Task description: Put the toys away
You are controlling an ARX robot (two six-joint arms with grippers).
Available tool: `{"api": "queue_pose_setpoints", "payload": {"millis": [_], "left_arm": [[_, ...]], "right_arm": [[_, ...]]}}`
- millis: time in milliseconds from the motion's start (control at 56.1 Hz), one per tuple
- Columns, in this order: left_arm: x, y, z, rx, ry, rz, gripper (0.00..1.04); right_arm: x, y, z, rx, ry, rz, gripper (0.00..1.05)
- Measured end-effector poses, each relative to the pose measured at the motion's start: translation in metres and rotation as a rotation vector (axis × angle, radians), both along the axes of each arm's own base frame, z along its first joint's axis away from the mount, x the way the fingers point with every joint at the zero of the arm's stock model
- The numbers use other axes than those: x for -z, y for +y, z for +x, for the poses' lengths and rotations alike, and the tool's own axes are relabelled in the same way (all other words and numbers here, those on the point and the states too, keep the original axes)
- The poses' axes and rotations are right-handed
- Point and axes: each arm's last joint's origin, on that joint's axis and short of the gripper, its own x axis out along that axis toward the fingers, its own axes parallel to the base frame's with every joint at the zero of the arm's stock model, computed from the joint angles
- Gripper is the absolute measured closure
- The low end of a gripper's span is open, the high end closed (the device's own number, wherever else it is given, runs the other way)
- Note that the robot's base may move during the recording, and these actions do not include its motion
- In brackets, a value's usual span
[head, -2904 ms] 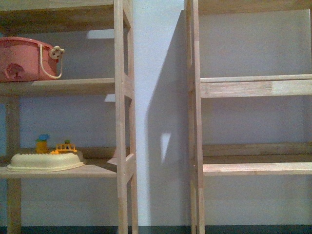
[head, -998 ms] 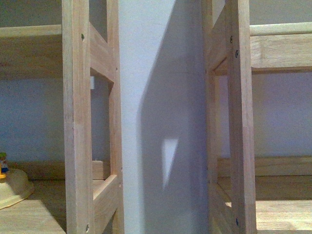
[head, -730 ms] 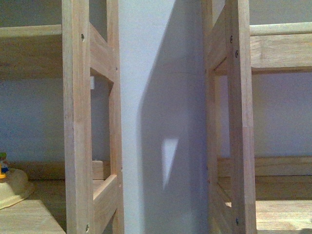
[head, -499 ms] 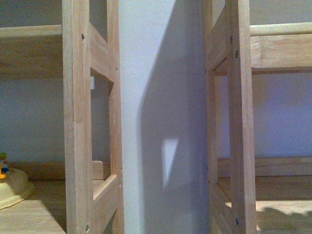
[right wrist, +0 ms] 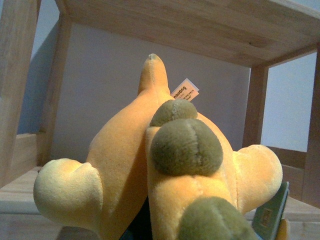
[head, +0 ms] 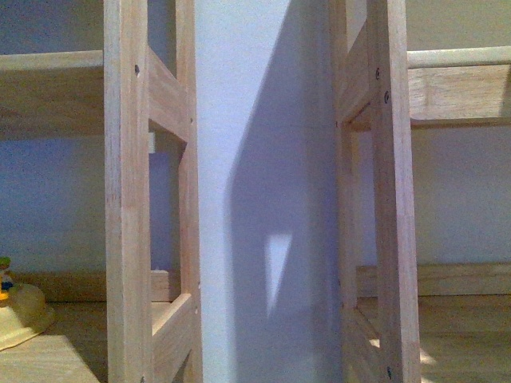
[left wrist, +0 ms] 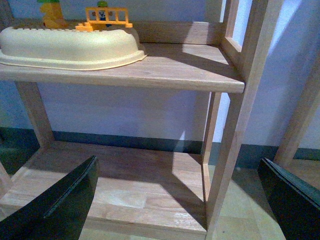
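Plush (right wrist: 150,165): we log one soft yellow-orange toy with a short velvety nap, rounded stubby limbs, olive-green pads on the feet, a tapering point at its far end and a small white printed tag (right wrist: 185,90) beside that point. It fills the right wrist view, close to the camera, inside a shelf bay, with a wooden board overhead.
Right gripper: we cannot tell how its jaws stand; the plush hides them.
Left gripper (left wrist: 180,200): we see two dark, smooth, wedge-shaped fingers (left wrist: 60,202) set wide apart with nothing between them, low before the left rack.
Left rack (head: 128,207): pale planed wood, square uprights with visible screw heads and flat plank shelves.
Right rack (head: 391,199): same pale wood and build, standing apart from the left rack with bare wall between.
Dome (left wrist: 70,45): cream, smooth, oval with a flared rim, resting on a left rack shelf.
Figures (left wrist: 102,15): small yellow and orange plastic pieces, one fence-shaped, on the dome's top.
Wall (head: 263,159): plain, matt, bluish-white, crossed by shadow.
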Motion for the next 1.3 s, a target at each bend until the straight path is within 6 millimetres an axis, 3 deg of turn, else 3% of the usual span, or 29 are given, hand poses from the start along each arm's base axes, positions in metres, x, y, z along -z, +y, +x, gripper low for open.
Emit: {"api": "queue_pose_setpoints", "payload": {"millis": [196,463,855,1300], "left_arm": [[0.0,0.0,0.0,0.0,0.0,0.0,0.06],[0.0,0.0,0.0,0.0,0.0,0.0,0.06],[0.0,0.0,0.0,0.0,0.0,0.0,0.06],[0.0,0.0,0.0,0.0,0.0,0.0,0.06]], "right_arm": [[-0.024,-0.019,0.073,-0.055,0.047,0.019,0.97],[-0.047,-0.023,0.129,-0.138,0.038,0.057,0.97],[-0.035,-0.012,0.193,-0.265,0.066,0.159,0.97],[-0.036,0.0,0.234,-0.348,0.044,0.299,0.97]]}}
